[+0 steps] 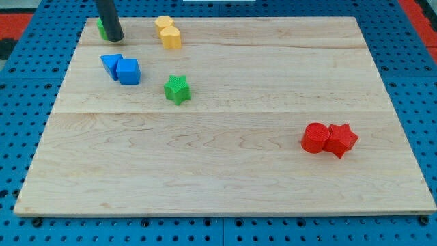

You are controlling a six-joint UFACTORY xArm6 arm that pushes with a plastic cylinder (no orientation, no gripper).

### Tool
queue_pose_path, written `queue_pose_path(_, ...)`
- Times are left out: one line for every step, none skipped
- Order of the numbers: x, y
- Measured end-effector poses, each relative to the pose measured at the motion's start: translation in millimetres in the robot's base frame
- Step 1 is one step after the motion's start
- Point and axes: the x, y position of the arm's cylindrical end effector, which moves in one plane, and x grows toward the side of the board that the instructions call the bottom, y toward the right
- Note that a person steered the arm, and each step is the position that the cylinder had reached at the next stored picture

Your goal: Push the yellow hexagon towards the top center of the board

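Observation:
Two yellow blocks touch near the board's top left: a hexagon-like one at the top edge, and a round-topped one just below it. My tip rests on the board to their left, about 80 pixels away. The rod hides most of a green block at the top-left corner.
A blue triangle and a blue cube touch below my tip. A green star lies right of them. A red cylinder and a red star touch at lower right. The wooden board sits on blue pegboard.

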Motion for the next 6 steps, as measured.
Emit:
queue_pose_path(-26, 6)
queue_pose_path(-30, 78)
queue_pose_path(-30, 157)
queue_pose_path(-50, 148)
queue_pose_path(-59, 145)
queue_pose_path(-59, 184)
